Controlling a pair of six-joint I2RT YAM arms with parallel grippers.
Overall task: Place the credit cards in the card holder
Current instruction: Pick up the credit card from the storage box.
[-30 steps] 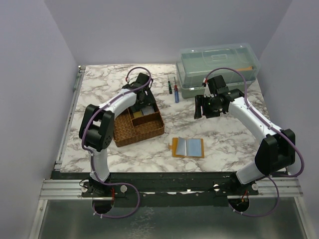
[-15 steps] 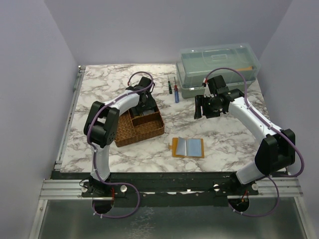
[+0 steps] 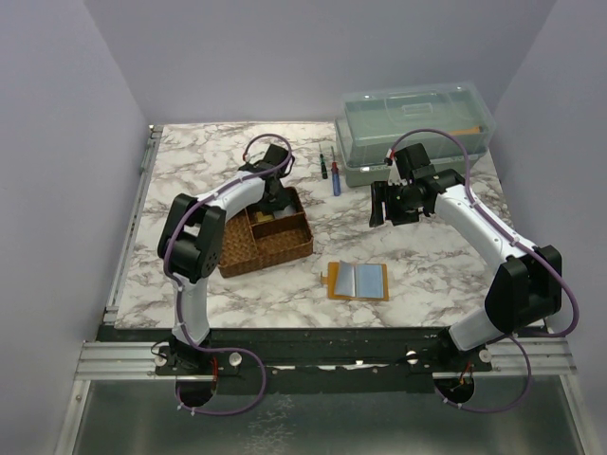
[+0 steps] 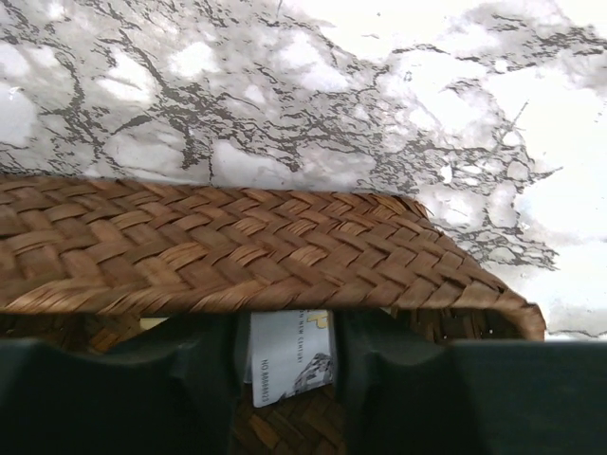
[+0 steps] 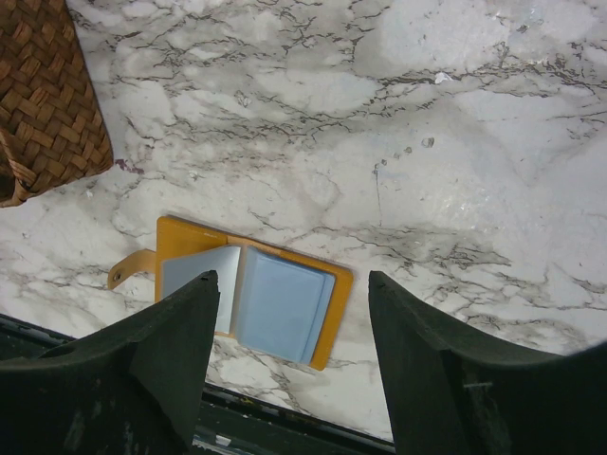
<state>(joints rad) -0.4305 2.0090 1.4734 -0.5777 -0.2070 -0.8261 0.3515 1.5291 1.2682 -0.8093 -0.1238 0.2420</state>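
Observation:
The orange card holder point(image 3: 358, 282) lies open on the marble table, its pale blue-grey inner face up; it also shows in the right wrist view point(image 5: 285, 299). My left gripper point(image 3: 272, 201) reaches down into the far compartment of the brown woven tray point(image 3: 248, 248). In the left wrist view the gripper point(image 4: 289, 353) has its fingers close on both sides of a whitish credit card point(image 4: 292, 365), behind the tray's wall point(image 4: 237, 256). My right gripper point(image 3: 382, 206) hovers open and empty above the table behind the holder, and in its wrist view point(image 5: 292, 284) the holder lies between its fingers.
A clear lidded plastic box point(image 3: 417, 128) stands at the back right. A blue screwdriver point(image 3: 336, 177) and a smaller tool point(image 3: 322, 168) lie left of it. Yellowish items sit in the tray. The tray's corner shows in the right wrist view point(image 5: 47, 104).
My left gripper has shifted slightly inside the tray's far compartment, and the pale card seen there earlier still shows from above. The right arm has not moved.

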